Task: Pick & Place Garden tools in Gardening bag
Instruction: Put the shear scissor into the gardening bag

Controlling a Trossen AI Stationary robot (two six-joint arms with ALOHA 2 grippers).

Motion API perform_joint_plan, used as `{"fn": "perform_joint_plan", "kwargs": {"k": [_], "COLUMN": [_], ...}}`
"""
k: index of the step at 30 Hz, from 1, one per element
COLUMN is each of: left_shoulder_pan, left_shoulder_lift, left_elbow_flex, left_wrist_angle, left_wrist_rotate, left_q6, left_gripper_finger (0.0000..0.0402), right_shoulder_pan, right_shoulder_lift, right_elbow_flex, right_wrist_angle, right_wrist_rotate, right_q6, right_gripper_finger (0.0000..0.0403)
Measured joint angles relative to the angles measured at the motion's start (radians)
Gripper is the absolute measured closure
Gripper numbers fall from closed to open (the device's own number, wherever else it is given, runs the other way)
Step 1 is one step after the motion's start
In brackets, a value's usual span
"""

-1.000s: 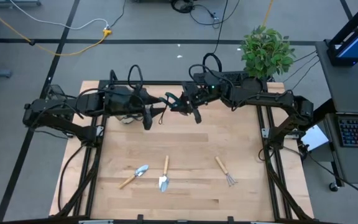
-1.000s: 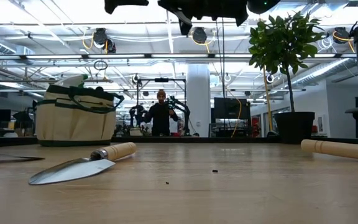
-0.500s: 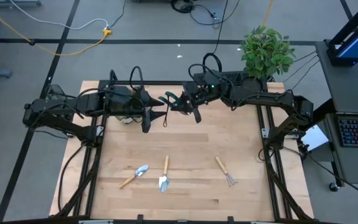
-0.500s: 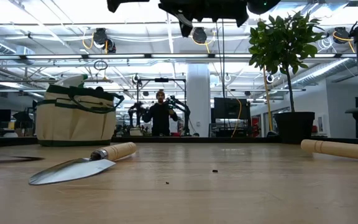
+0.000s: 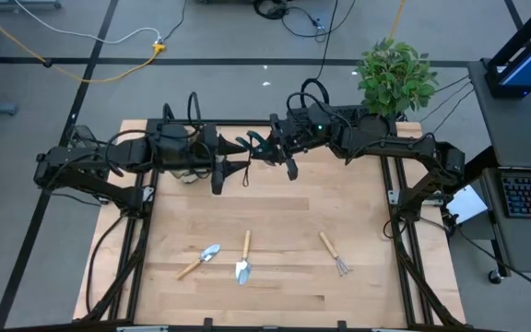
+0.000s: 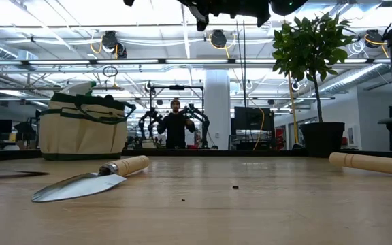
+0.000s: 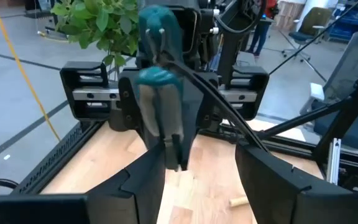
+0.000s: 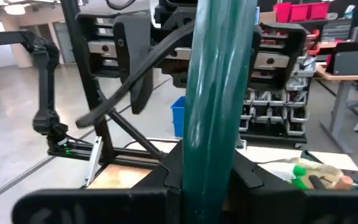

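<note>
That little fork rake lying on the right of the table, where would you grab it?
By its wooden handle, straight down from above, fingers closing across it. The fork rake lies flat with bare wood around it; the handle is straight and plain, the tines thin and splayed. The right tool holds shears now, so probably later.

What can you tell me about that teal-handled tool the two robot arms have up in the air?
They look like pruning shears: teal-green coated handles, dark blades and a thin dark loop. They hang above the table's far middle, touching no wood. The right gripper is shut on one handle, which fills the right wrist view. The left gripper faces them with fingers open on either side of the handle ends, not yet touching.
</note>
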Motion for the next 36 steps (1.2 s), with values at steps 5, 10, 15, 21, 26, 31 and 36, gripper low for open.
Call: {"fn": "perform_joint_plan", "kwargs": {"k": [5, 10, 15, 21, 26, 31, 36], "left_shoulder_pan": [0.0, 0.001, 0.005, 0.008, 0.035, 0.061, 0.064], "left_shoulder_lift": [-0.001, -0.001, -0.001, -0.001, -0.001, -0.001, 0.0], "left_elbow_flex": [0.0, 0.0, 0.0, 0.0, 0.0, 0.0, 0.0], "left_wrist_angle": [0.006, -0.026, -0.048, -0.044, -0.017, 0.007, 0.023], "left_wrist_rotate": [-0.012, -0.081, -0.114, -0.115, -0.101, -0.019, 0.026], "left_q6": [0.0, 0.011, 0.015, 0.014, 0.018, 0.013, -0.001], "left_gripper_finger": [0.0201, 0.0201, 0.0201, 0.0201, 0.0201, 0.0201, 0.0201], "right_shoulder_pan": [0.001, 0.009, 0.007, 0.009, 0.014, 0.021, 0.02], "right_shoulder_lift": [0.0, 0.0, 0.0, 0.0, 0.0, -0.001, -0.001], "right_elbow_flex": [0.0, 0.0, 0.0, 0.0, 0.0, 0.0, 0.001], "right_wrist_angle": [0.0, -0.001, 0.0, 0.0, 0.014, 0.021, 0.021], "right_wrist_rotate": [0.004, 0.003, 0.004, 0.001, 0.0, -0.008, -0.001], "right_q6": [-0.002, -0.013, -0.02, -0.02, -0.02, -0.02, -0.024], "right_gripper_finger": [0.0361, 0.0361, 0.0361, 0.0361, 0.0361, 0.0361, 0.0361]}}
